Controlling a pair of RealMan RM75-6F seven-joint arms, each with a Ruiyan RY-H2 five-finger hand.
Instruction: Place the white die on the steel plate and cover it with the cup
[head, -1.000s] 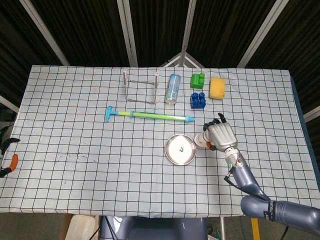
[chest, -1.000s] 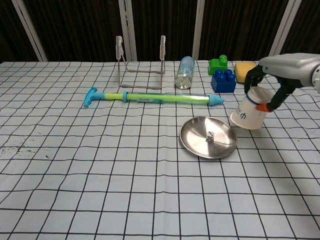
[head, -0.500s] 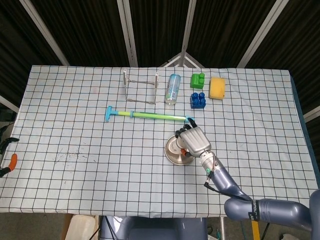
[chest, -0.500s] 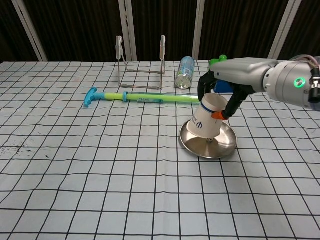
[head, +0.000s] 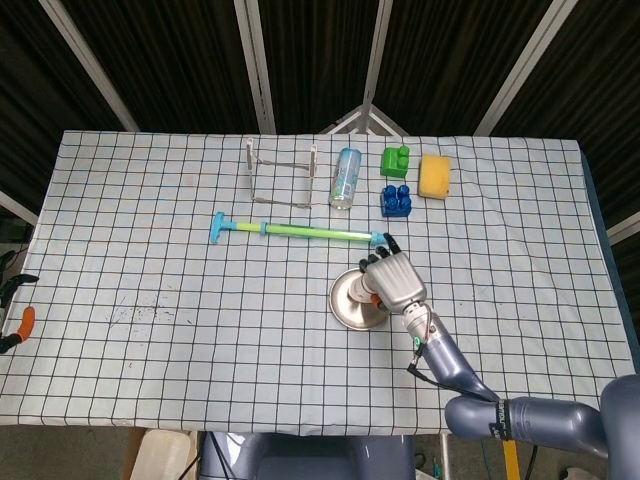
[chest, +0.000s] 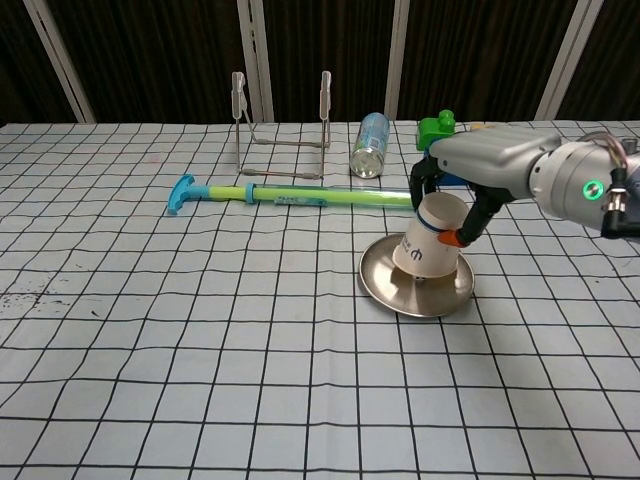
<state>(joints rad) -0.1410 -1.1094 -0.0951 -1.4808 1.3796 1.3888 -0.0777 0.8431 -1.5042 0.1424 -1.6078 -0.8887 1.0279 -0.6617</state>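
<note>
Here my right hand (chest: 455, 205) grips the white cup (chest: 432, 248) upside down, tilted, over the steel plate (chest: 385, 290) at the counter's (chest: 200, 330) centre, between five and six o'clock of the can (chest: 370, 145), die hidden.

right hand (head: 397, 281) over steel plate (head: 347, 301), checkered tablecloth (head: 150, 260)
</note>
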